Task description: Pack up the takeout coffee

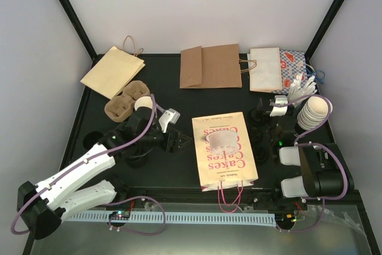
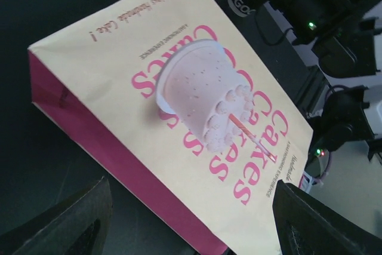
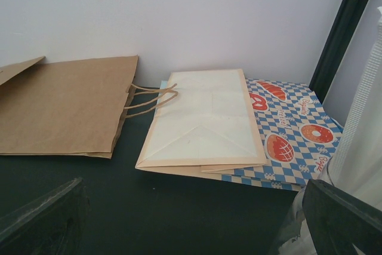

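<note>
A small white cup [image 1: 143, 104] stands beside the cardboard cup carrier [image 1: 122, 103] at the back left, partly hidden by my left arm's cable. A cream paper bag with pink "Cakes" print [image 1: 224, 150] lies flat in the middle of the table. It fills the left wrist view [image 2: 197, 94]. My left gripper [image 1: 179, 140] is open and empty just left of the bag, over its pink side fold [image 2: 191, 219]. My right gripper [image 1: 267, 111] is open and empty right of the bag, raised over the black table and facing the back bags [image 3: 197, 219].
Flat at the back lie a tan bag [image 1: 112, 71], a brown bag [image 1: 210, 67], a cream bag [image 1: 265, 68] and a blue checked bag [image 1: 298, 64]. A stack of nested cups [image 1: 313, 111] and white utensils [image 1: 301, 88] stand at the right. Black lids [image 1: 258, 141] lie beside the Cakes bag.
</note>
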Controlling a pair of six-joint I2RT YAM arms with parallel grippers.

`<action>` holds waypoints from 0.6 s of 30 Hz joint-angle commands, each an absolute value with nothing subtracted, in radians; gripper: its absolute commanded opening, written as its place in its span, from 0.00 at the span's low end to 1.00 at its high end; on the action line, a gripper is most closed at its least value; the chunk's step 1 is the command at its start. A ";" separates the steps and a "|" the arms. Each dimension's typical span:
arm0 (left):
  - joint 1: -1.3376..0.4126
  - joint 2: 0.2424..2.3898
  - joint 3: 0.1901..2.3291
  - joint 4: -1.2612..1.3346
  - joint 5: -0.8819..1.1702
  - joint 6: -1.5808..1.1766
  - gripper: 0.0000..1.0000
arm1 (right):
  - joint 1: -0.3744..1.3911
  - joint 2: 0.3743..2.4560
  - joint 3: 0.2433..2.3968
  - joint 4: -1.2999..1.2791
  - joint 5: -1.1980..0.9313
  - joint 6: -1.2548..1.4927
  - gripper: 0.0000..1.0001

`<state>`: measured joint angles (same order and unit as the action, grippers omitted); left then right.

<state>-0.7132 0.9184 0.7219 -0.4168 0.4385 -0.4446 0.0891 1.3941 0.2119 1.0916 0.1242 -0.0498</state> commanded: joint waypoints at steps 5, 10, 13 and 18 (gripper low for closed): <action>-0.761 0.907 0.795 -0.482 0.513 -0.296 0.76 | 0.082 1.394 0.225 1.120 0.124 -0.047 1.00; -0.828 0.895 0.816 -0.511 0.475 -0.230 0.76 | 0.083 1.394 0.225 1.119 0.123 -0.047 1.00; -0.856 0.882 0.817 -0.509 0.448 -0.211 0.77 | 0.082 1.394 0.226 1.120 0.124 -0.047 1.00; -0.896 0.877 0.818 -0.526 0.422 -0.169 0.78 | 0.083 1.395 0.225 1.119 0.124 -0.047 1.00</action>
<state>-0.8684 0.8909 0.7792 -0.4973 0.4576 -0.2333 0.0891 1.3941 0.2119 1.0916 0.1238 -0.0498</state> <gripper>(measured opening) 0.772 0.999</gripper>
